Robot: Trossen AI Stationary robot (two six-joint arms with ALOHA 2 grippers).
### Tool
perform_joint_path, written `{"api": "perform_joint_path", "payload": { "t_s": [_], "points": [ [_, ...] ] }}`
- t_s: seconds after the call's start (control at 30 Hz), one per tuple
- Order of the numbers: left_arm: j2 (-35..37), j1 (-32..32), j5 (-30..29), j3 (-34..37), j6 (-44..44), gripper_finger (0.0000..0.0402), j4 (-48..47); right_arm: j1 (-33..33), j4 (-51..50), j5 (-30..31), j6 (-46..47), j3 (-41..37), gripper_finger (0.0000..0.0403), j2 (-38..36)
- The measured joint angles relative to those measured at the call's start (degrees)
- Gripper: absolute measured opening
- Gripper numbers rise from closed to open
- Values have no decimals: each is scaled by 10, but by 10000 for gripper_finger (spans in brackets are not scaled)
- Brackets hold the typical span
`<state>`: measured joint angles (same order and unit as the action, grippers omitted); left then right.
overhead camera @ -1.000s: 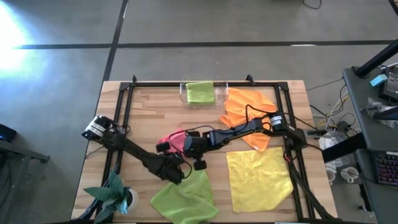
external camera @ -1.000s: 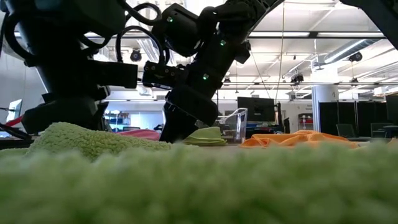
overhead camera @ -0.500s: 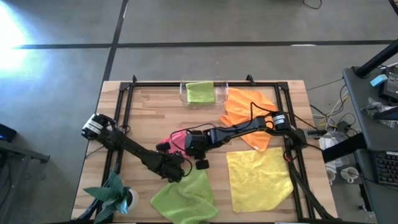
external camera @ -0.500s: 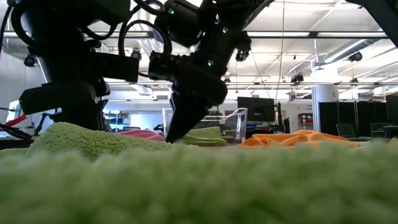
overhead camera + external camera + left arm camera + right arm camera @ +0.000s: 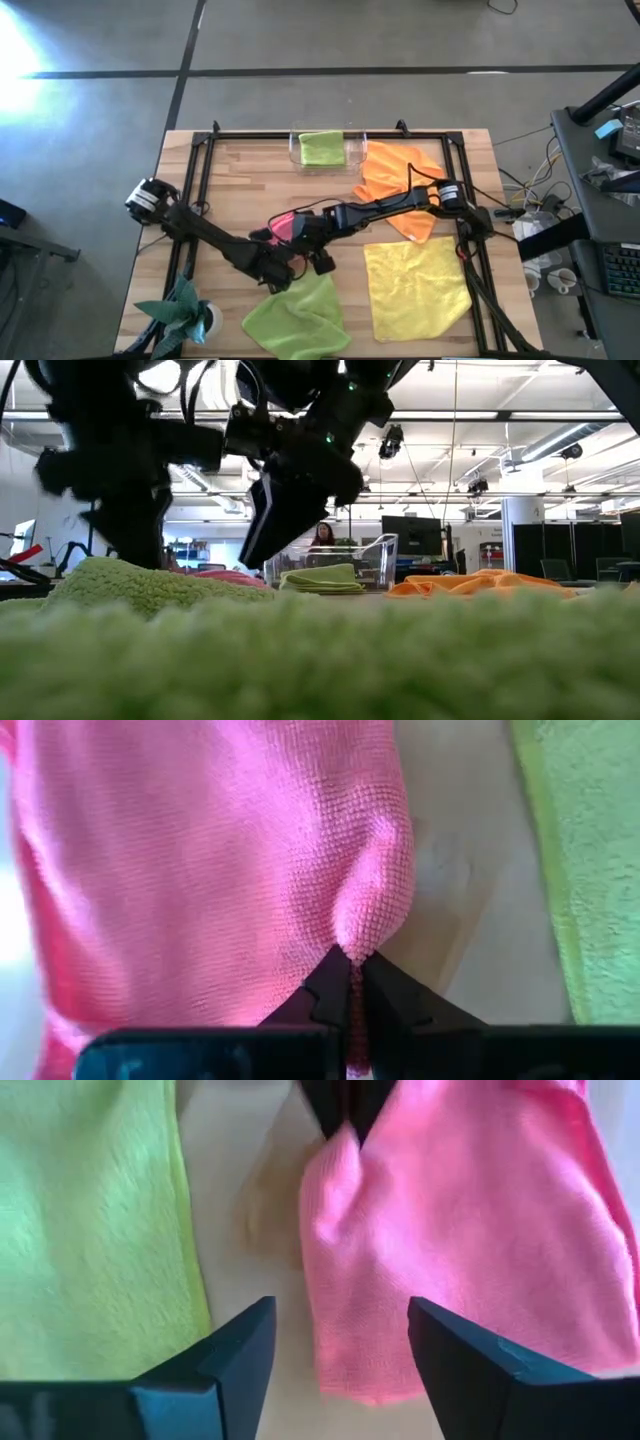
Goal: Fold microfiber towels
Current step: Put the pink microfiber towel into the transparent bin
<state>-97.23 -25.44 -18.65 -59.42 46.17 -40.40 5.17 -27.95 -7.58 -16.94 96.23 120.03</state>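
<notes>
A tray (image 5: 295,148) sat at the table's (image 5: 240,190) far edge with 1 folded towel (image 5: 321,148) in it. Just right of it lay another towel (image 5: 398,172). 2 towels (image 5: 415,285) (image 5: 298,318) lay side by side along the near edge, a plant (image 5: 185,312) at the near-left corner.

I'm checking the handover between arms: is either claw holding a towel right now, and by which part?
The left claw is shut on the pink towel, pinching a bunched edge. The right claw is open above it, holding nothing.
</notes>
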Motion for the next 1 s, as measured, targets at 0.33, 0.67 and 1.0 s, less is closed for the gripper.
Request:
{"api": "perform_joint_path", "payload": {
  "t_s": [0.33,0.67,1.0],
  "points": [
    [43,14,-18,1,15,0,7,1,-3,7,2,-1,219,34],
    [47,18,-17,4,15,0,4,1,-6,53,21,-1,117,35],
    [49,34,-8,-15,-37,0,5,0,-116,61,31,34,11,7]
  ]
}}
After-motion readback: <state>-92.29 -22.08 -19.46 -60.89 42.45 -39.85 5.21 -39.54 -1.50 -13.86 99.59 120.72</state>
